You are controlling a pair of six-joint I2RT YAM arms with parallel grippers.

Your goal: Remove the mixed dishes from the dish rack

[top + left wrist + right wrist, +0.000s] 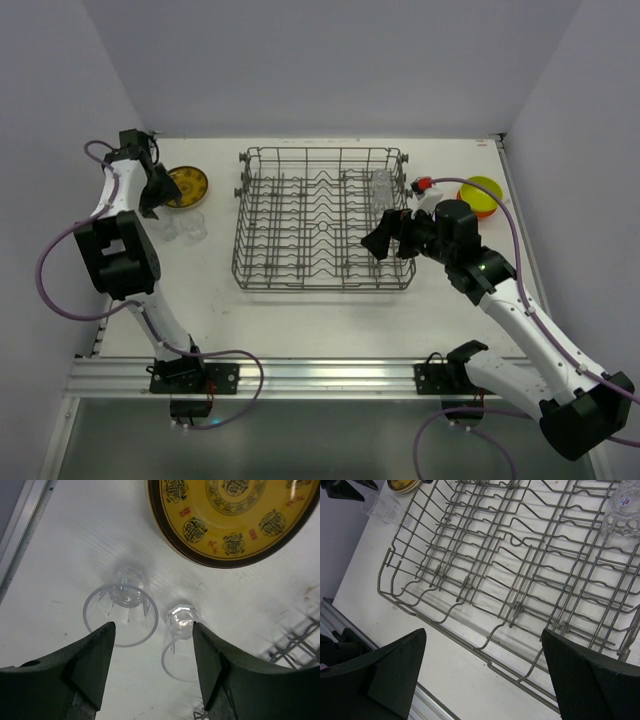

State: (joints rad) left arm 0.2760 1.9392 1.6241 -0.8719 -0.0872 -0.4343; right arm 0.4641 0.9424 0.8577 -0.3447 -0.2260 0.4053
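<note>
The grey wire dish rack point(325, 218) stands mid-table and holds one clear glass point(383, 187) at its far right, also in the right wrist view point(622, 517). The patterned plate point(186, 187) lies face up left of the rack. Two clear glasses point(121, 607) point(180, 640) stand upright on the table just below it. My left gripper point(153, 626) is open and empty above these glasses. My right gripper point(378, 243) is open and empty over the rack's near right part point(520, 565). A yellow-green bowl point(482, 190) sits on an orange one right of the rack.
A small red-and-white item point(425, 184) lies between the rack and the bowls. The rack's corner point(295, 640) shows at the right of the left wrist view. A metal rail point(300, 375) runs along the table's near edge. Walls close in on three sides.
</note>
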